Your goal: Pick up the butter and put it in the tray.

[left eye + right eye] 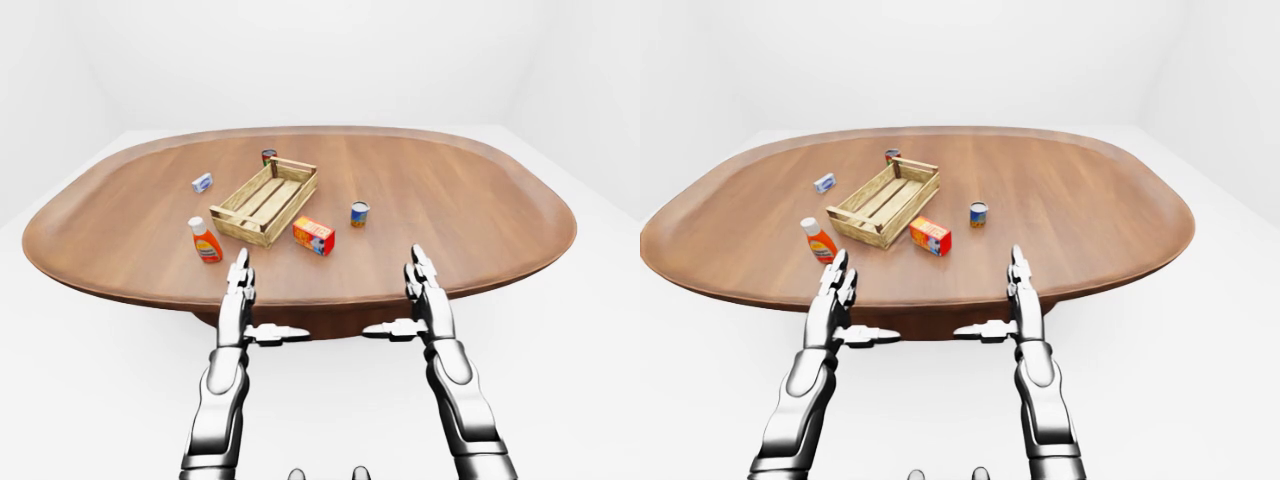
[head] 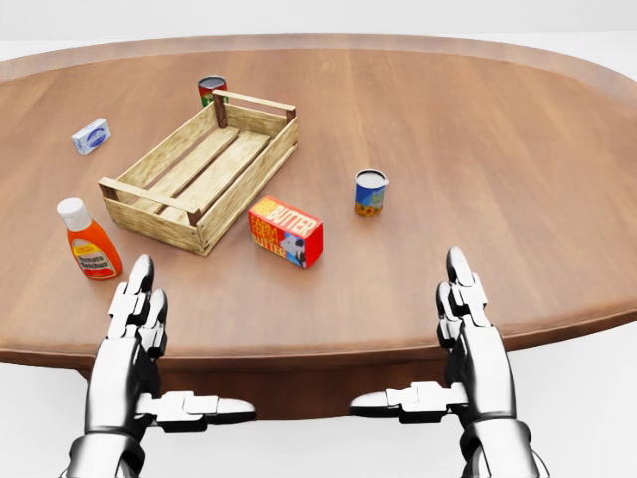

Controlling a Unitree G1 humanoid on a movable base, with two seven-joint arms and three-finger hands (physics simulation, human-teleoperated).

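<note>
1. We see a white, bare room [image 1: 320,60] around us; the two eye views show its walls and pale floor, while the head view looks down and shows almost only the tabletop.
2. The oval wooden table [image 1: 450,200] fills the middle of each view. The eye views take in its whole outline and the dark base beneath its near edge; the head view cuts off its sides.
3. Our left hand [image 2: 134,319] and right hand [image 2: 468,319] hang at the table's near edge, at the bottom of the head view, fingers straight, thumbs pointing toward each other, grasping nothing. The eye views also show both forearms.
4. The slatted wooden tray [image 2: 154,214] lies left of centre, set at an angle, nothing inside it.
5. The butter [image 2: 286,231], a red and orange box whose lettering reads clearly only in the head view, lies on the table just beside the tray's lower right corner, well apart from both hands.
6. An orange bottle [image 2: 88,241] with a white cap stands left of the tray, near our left hand.
7. A blue-labelled can [image 2: 370,191] stands right of the butter.
8. A second can [image 2: 211,90] stands just above the tray's top corner.
9. A small pale blue-marked packet [image 2: 91,135] lies at the upper left.
</note>
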